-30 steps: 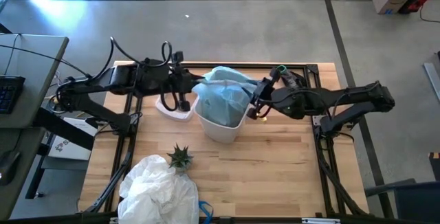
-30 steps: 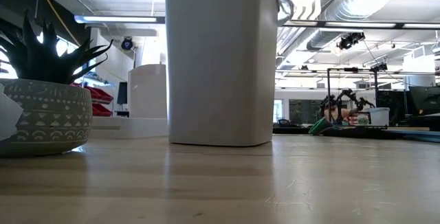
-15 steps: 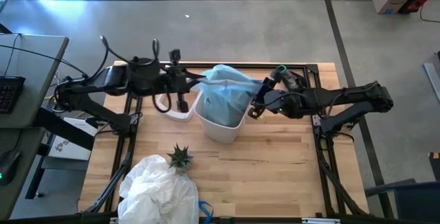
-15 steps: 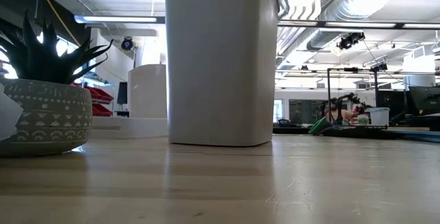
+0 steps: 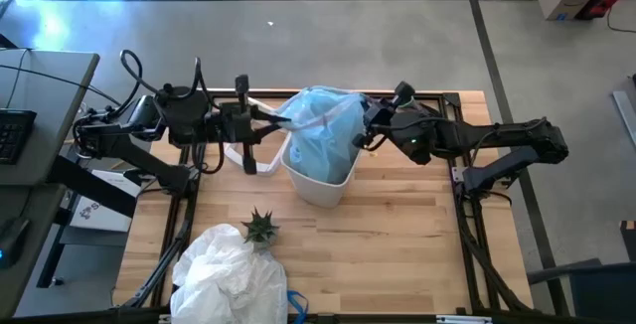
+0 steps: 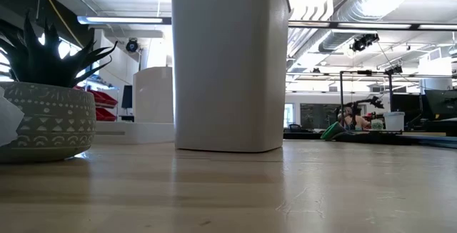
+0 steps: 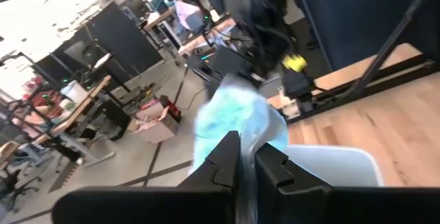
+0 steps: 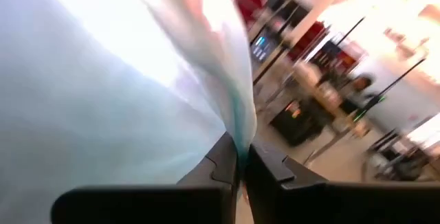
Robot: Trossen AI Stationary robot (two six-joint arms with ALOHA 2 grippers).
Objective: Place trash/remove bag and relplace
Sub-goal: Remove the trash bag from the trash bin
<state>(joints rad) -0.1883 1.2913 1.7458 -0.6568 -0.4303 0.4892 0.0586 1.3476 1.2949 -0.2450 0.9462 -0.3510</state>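
A white bin stands mid-table, and the low view shows its wall. The light-blue bag bulges up out of the bin's mouth. My left gripper is shut on the bag's left side, and its wrist view shows the bag over the bin's rim. My right gripper is shut on the bag's right side. The trash is hidden. My left gripper pinches a gathered strip of the bag's film between its two fingers. It comes nearly level from the table's left. The film runs taut from the fingers to the bag's bulge above the bin. My right gripper pinches a fold of the bag's film between its two fingers. It comes nearly level from the table's right. The bag spreads away from the fingers, and its lower part stays in the bin.
A white lid-like piece lies left of the bin, under my left arm. A small potted plant stands near the front, its pot close in the low view. A crumpled white plastic heap lies at the near left.
My left gripper has drawn back toward the table's left edge and risen, pulling the bag's left side into a taut strip. My right gripper has gone toward the far edge, onto the bag's right side. The bag's top stands higher and rounder above the bin.
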